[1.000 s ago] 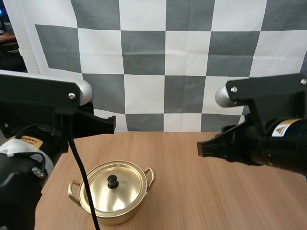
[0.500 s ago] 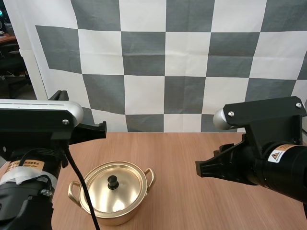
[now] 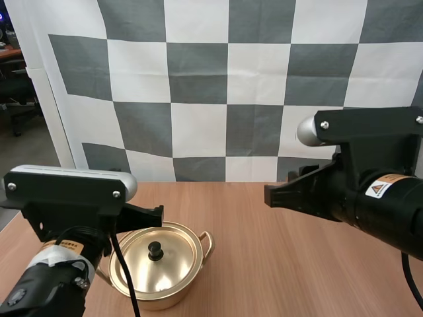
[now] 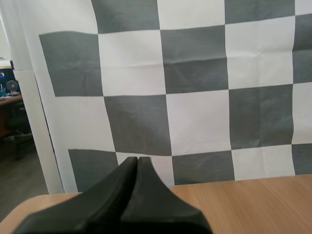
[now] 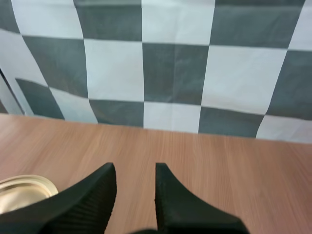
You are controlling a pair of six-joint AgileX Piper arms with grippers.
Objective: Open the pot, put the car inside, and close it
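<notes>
Left claw [image 4: 137,158] was shut on nothing, one wedge; it had dropped since a second ago to just behind and above the pot [image 3: 162,296], while the right claw [image 5: 135,168], narrowly open and empty, had risen and edged left. My read: left arm was moving to rest, pot already closed again. Pot stood upright at the worktop's [image 3: 277,264] near left, lid on, knob [image 3: 155,249] up; visible handle [image 3: 207,242] pointed right and slightly back, so the long axis probably ran roughly across.

Yellow warning-triangle sticker [image 3: 378,187] on right arm [image 3: 390,221]; wording unreadable.
</notes>
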